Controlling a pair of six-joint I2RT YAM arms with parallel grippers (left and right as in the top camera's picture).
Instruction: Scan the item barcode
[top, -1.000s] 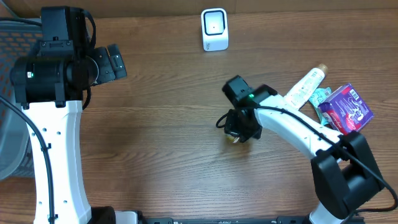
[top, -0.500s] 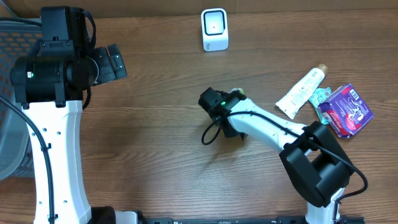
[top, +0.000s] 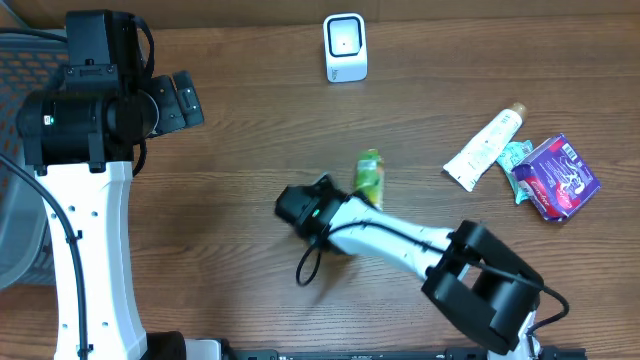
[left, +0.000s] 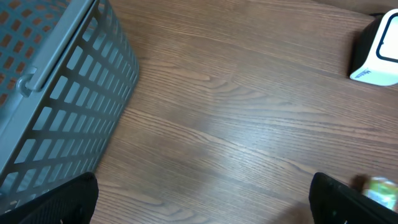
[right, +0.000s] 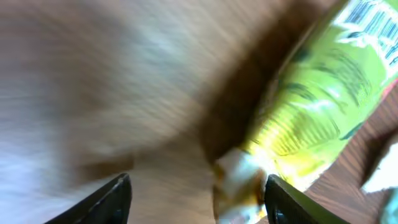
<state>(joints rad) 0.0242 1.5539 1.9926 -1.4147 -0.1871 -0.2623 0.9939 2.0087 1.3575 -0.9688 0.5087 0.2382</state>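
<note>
1. Your right claw (right: 198, 182) stands with its two fingers (right: 106, 200) well apart and grips nothing.
2. The green packet (top: 370, 178) lies on its side on the counter (top: 240, 170), free of the claw. In the right wrist view it fills the space ahead of the fingers, its pale end nearest them and a barcode (right: 375, 18) facing up at the far end.
3. From overhead, the packet lies just beside the right arm's forward link, in front of the white scanner (top: 345, 47) but well apart from it.
4. Your left claw (left: 204, 180) is spread wide with only bare counter between its fingers. It hangs near the grey basket (left: 62, 81) at the counter's left edge.
5. The right wrist view is heavily blurred, so you cannot read the label.
6. Overhead, the right claw's fingers are hidden under the black wrist housing (top: 305, 207).
7. The left wrist view cuts off the scanner at its right edge and shows the packet only as a blurred green patch (left: 379, 186).
8. A white tube (top: 485, 148), a teal packet (top: 515, 155) and a purple pack (top: 555, 177) lie together at the right, well apart from the green packet.
</note>
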